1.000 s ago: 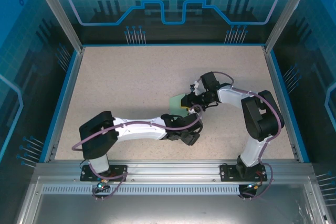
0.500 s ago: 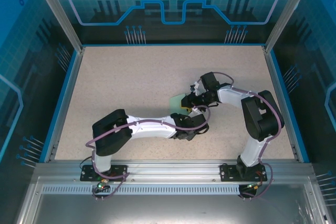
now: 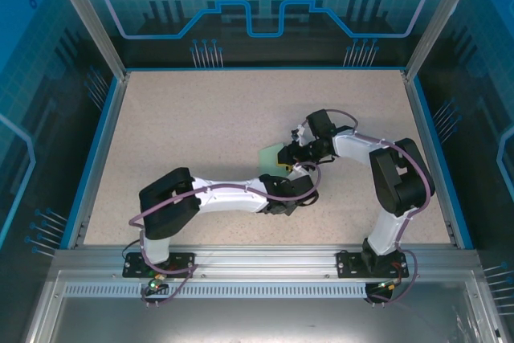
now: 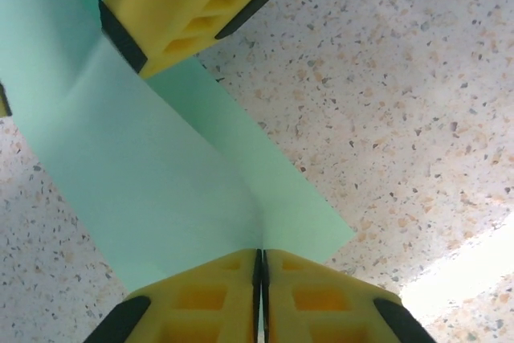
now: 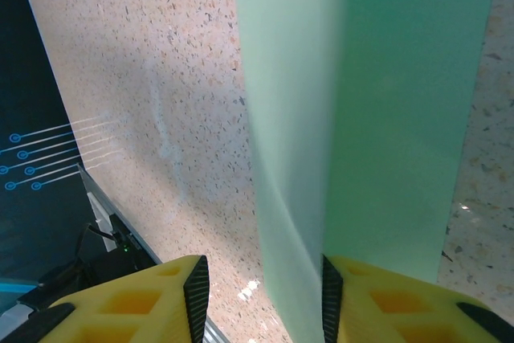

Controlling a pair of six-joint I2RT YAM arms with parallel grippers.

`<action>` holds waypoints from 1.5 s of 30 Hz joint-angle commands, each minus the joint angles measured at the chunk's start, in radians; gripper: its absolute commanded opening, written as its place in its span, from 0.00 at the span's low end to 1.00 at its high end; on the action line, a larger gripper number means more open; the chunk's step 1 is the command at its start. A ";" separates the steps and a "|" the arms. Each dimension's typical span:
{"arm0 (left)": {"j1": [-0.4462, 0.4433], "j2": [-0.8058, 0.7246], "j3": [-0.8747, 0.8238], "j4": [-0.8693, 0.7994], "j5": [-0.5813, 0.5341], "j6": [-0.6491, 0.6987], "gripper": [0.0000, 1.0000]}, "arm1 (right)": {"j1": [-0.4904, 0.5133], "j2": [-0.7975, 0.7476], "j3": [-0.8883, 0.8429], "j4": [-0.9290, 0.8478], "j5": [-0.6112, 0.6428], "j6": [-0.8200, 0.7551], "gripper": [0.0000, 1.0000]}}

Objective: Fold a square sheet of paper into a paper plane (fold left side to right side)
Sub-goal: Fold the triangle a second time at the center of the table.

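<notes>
Left claw (image 4: 259,259) pinched shut on the square sheet of paper (image 4: 161,198). Right claw (image 5: 263,272) half-open astride it, mid-frame. Speckled counter (image 4: 401,78) all around.

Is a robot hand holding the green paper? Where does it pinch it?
Yes. The left gripper pinches the green paper at its edge, fingertips shut on it. The right gripper has its fingers apart, not pinching.

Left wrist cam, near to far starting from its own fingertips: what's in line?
The left gripper, shut on the sheet's near edge → square sheet of paper, running up and left → yellow finger of the right gripper, at the top.
</notes>
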 commanded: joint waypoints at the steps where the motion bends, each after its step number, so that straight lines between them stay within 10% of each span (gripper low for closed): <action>1: -0.008 -0.057 -0.009 -0.005 0.006 0.003 0.06 | -0.012 -0.008 0.018 -0.020 0.007 -0.025 0.44; 16: 0.193 -0.241 -0.218 0.220 0.468 -0.067 0.00 | -0.169 -0.334 -0.151 0.127 0.013 -0.036 0.70; 23: 0.360 -0.282 -0.328 0.358 0.728 -0.129 0.00 | -0.133 -0.359 -0.269 0.108 0.012 -0.053 0.38; 32: 0.449 -0.269 -0.354 0.349 0.803 -0.109 0.00 | 0.059 -0.228 -0.301 0.143 0.105 -0.001 0.06; 45: 0.467 -0.207 -0.329 0.276 0.765 -0.054 0.00 | 0.113 -0.114 -0.234 -0.010 0.212 -0.062 0.04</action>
